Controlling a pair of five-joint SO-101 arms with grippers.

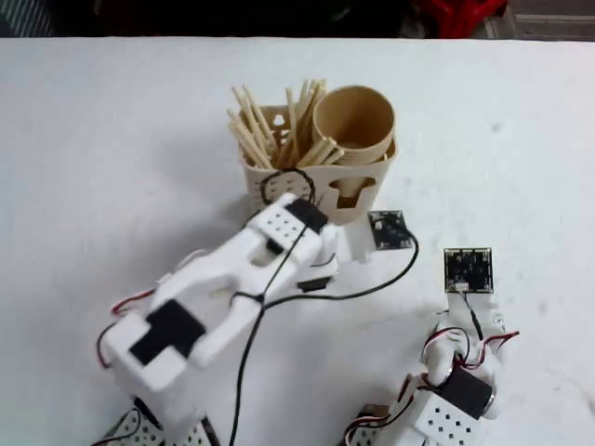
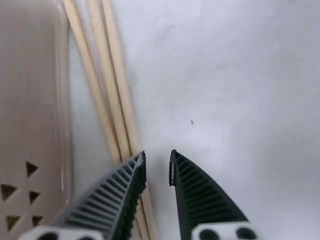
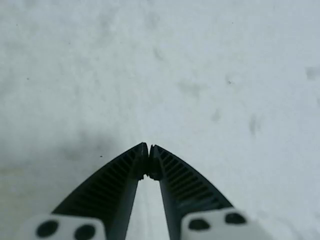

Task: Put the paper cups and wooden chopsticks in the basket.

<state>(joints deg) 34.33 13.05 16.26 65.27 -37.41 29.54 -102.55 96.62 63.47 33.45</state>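
Picking up the loose chopsticks (image 2: pixel 107 100) looks like the step in hand. Three of them lie side by side on the tabletop (image 2: pixel 225 75), just beside the outer wall of the basket (image 2: pixel 30 100). The left end effector (image 2: pixel 157 159) hangs over their near end with only a narrow gap between its jaws, and it holds nothing. One jaw sits above the sticks and the other over bare tabletop. To do this well, the jaws probably need to open wider and shift sideways toward the basket, so that they straddle the whole bundle rather than press down on it. They should then descend until the tips nearly meet the tabletop and close across the sticks, not along them. Round, thin sticks are likely to roll or fan apart, so a grip nearer their middle should keep them from tipping on the lift. The basket wall is close enough that a jaw could catch on it. In the high view, the basket (image 1: pixel 256 181) already holds a sheaf of standing chopsticks (image 1: pixel 270 125) leaning in one side. Paper cups (image 1: pixel 355 121) are nested upright in the other side, though how many I cannot tell. The right end effector (image 3: pixel 149 152) is closed on nothing over bare tabletop, well apart from the basket.
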